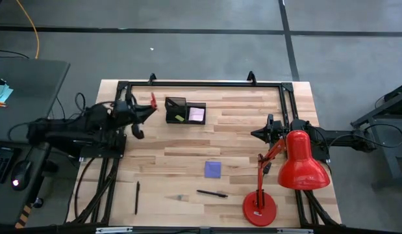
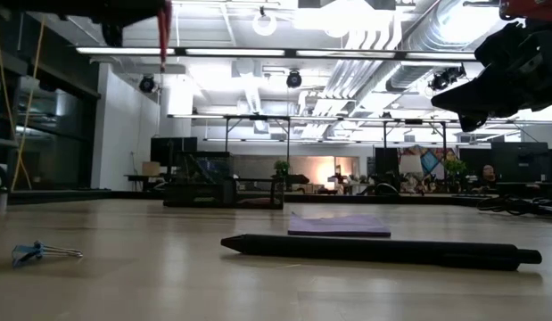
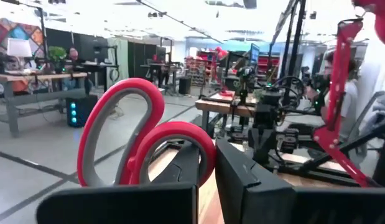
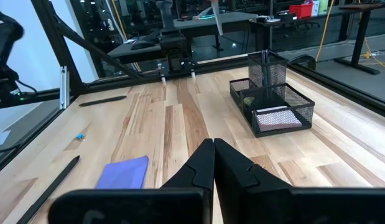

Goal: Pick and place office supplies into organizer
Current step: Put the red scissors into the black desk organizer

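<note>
Beside the organizer (image 1: 186,112), already holding a pink pad (image 1: 197,114), the left gripper (image 1: 149,107) clamps the scissors (image 1: 153,100); the purple pad (image 1: 213,169) and pens (image 1: 212,193) remain, the right gripper (image 1: 256,134) idling clenched.

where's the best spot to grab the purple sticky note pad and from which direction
Probably from straight above, pinching two opposite edges: the purple sticky note pad lies flat on the table, with bare wood all around it. It sits very low, so fingers must reach right down to the wood.
</note>
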Tool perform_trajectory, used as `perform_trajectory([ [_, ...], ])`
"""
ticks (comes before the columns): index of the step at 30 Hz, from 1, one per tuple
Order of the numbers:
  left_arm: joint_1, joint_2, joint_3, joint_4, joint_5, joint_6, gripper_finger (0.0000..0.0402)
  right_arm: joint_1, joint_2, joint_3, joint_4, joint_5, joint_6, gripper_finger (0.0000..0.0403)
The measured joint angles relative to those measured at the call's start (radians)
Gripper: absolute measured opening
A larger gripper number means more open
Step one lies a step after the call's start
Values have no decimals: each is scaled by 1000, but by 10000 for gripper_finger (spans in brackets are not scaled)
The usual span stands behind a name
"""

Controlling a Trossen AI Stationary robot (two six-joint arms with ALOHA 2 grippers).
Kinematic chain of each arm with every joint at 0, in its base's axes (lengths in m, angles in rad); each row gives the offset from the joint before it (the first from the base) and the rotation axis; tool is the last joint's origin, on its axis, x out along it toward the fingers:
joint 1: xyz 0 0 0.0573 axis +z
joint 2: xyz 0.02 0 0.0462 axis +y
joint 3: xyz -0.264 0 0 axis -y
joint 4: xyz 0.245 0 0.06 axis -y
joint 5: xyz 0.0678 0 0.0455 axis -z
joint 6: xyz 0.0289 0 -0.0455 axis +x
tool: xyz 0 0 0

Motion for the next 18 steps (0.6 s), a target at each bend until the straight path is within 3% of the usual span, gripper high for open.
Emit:
perform_trajectory([
  [9, 244, 234, -2, 207, 296, -64, 10, 0, 0, 0, 0, 0, 0, 2],
  [18, 377, 452, -2, 419, 436, -61, 9, 0, 0, 0, 0, 0, 0, 2],
])
